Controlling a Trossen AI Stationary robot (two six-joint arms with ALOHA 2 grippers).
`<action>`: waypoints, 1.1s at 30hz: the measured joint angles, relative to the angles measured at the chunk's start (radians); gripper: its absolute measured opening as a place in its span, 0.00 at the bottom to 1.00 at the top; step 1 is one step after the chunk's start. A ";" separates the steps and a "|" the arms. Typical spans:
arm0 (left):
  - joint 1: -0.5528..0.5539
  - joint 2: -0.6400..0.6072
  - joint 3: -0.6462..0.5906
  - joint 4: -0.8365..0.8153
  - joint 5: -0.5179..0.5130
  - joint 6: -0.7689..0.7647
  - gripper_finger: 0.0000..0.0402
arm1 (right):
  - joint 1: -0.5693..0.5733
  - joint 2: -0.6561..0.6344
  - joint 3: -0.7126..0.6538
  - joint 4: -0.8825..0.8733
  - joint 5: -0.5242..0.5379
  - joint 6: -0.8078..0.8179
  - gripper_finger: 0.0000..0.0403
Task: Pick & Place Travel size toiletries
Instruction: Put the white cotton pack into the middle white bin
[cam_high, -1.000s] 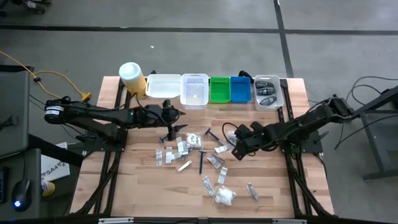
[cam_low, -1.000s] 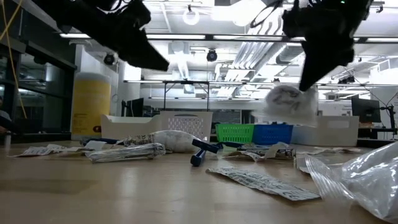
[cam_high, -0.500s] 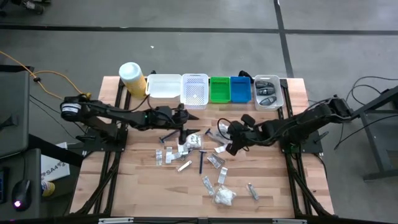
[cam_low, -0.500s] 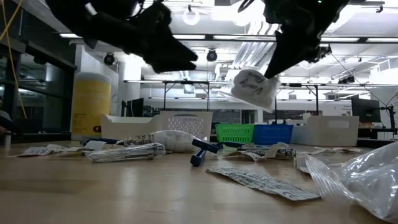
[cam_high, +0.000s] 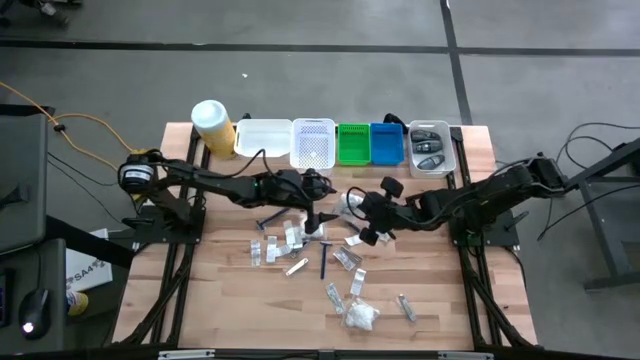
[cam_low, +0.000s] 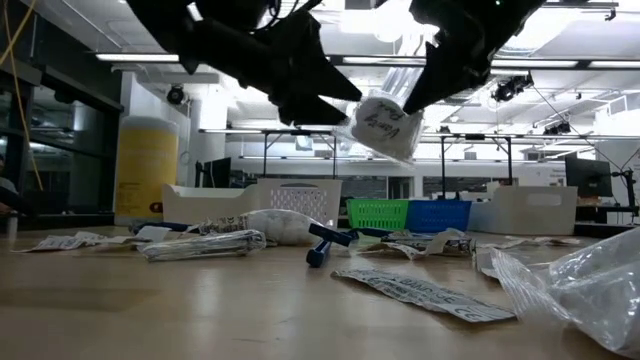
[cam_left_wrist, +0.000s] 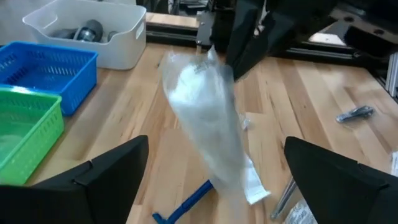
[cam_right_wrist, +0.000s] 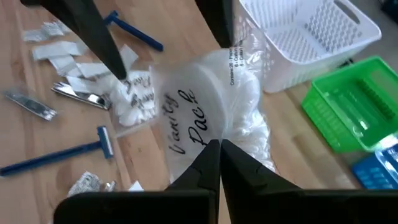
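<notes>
A clear plastic sachet (cam_right_wrist: 199, 112) printed "Vanity Pack", with white pads inside, hangs in the air over the table's middle (cam_high: 349, 201), (cam_low: 380, 125). My right gripper (cam_right_wrist: 219, 144), (cam_high: 364, 214) is shut on it. My left gripper (cam_left_wrist: 216, 142), (cam_high: 318, 208) reaches in from the table's left, open wide, with one finger (cam_left_wrist: 118, 168) on each side of the sachet (cam_left_wrist: 211, 124) and apart from it. More travel size toiletries lie flat on the wood: small sachets (cam_high: 296, 235), blue razors (cam_high: 323, 262), a nail clipper (cam_high: 405, 307). My right gripper pinches one edge of the sachet (cam_right_wrist: 214, 138) between its two shut fingers. The fingers come slanting down from the table's right. The sachet is lifted clear of the table and juts out tilted past the fingertips toward my left gripper.
Along the far edge stand a yellow canister (cam_high: 213, 125), a white bin (cam_high: 263, 137), a white mesh basket (cam_high: 313, 145), a green basket (cam_high: 353, 143), a blue basket (cam_high: 386, 143) and a white bin with dark items (cam_high: 431, 148). Bare wood lies at the near left.
My left gripper has gone toward the table's right, up to the sachet, and now has a finger on each side of it. My right gripper has carried the sachet toward the table's left and a little up, rolling its wrist, so the sachet is tipped differently.
</notes>
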 joint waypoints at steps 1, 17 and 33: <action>0.000 0.005 0.007 0.002 0.000 -0.003 0.93 | 0.000 0.000 0.000 0.010 -0.001 -0.010 0.01; 0.000 0.017 0.034 -0.030 0.000 -0.105 0.73 | -0.002 0.000 0.000 0.182 0.021 -0.134 0.01; 0.000 0.017 0.034 -0.069 0.006 -0.127 0.05 | -0.002 -0.002 0.000 0.178 0.052 -0.131 0.01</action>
